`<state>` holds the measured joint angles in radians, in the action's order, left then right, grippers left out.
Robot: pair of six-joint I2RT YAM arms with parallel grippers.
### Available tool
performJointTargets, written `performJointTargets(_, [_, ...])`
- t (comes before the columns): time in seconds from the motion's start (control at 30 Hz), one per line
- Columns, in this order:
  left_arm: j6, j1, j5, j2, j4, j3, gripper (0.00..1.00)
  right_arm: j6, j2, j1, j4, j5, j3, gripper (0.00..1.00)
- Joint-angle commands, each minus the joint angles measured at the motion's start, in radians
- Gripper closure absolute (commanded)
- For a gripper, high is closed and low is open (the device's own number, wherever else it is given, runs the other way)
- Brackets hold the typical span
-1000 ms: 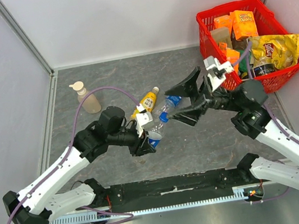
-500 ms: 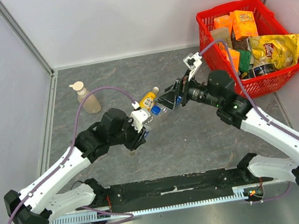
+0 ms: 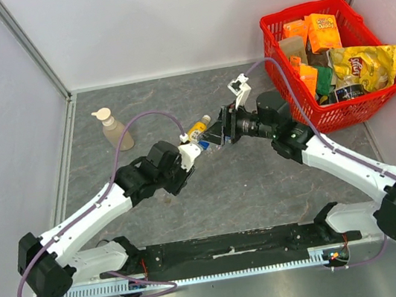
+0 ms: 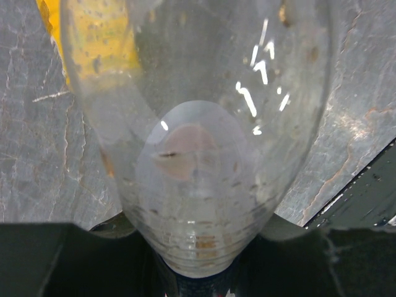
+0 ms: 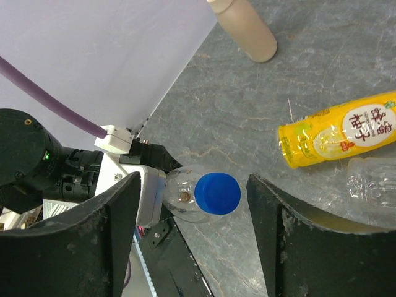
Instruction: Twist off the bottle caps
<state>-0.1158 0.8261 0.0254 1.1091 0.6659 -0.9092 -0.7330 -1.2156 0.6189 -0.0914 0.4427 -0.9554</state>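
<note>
The left pincer (image 3: 191, 152) is squeezed tight on the bottom part of 1 clear bottle (image 4: 198, 154) and holds it up off the bench (image 5: 247, 105). The bottle's blue cap (image 5: 217, 193) points at the right pincer (image 5: 195, 180), which is open, with 1 finger on each side of the cap, close but not touching it. The yellow juice bottle (image 5: 337, 139) and another clear bottle (image 5: 374, 179) lie side by side on the bench.
</note>
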Motion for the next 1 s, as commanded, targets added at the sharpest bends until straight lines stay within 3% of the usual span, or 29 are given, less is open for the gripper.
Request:
performJointTargets(0.0, [0.036,-0.004,0.048,0.021,0.017,-0.028,0.83,-0.031,-0.047,-0.002,-0.039,0.037,-0.005,0.27])
performJointTargets(0.1, [0.038,-0.002,0.045,0.015,0.017,-0.023,0.83,-0.032,-0.068,-0.005,-0.048,0.034,0.009,0.32])
performJointTargets(0.27, [0.038,-0.004,0.041,0.008,0.015,-0.019,0.83,-0.072,-0.082,-0.024,-0.093,0.047,0.044,0.33])
performJointTargets(0.47, [0.034,-0.002,0.038,0.017,0.015,-0.02,0.83,-0.152,-0.111,-0.036,-0.208,0.116,0.086,0.43])
performJointTargets(0.7, [0.036,-0.002,0.033,0.021,0.015,-0.019,0.83,-0.181,-0.127,-0.036,-0.248,0.154,0.109,0.44])
performJointTargets(0.87, [0.038,-0.002,0.031,0.021,0.017,-0.017,0.83,-0.197,-0.125,-0.036,-0.272,0.16,0.119,0.54])
performJointTargets(0.97, [0.038,-0.002,0.031,0.023,0.017,-0.017,0.83,-0.207,-0.128,-0.036,-0.287,0.174,0.121,0.65])
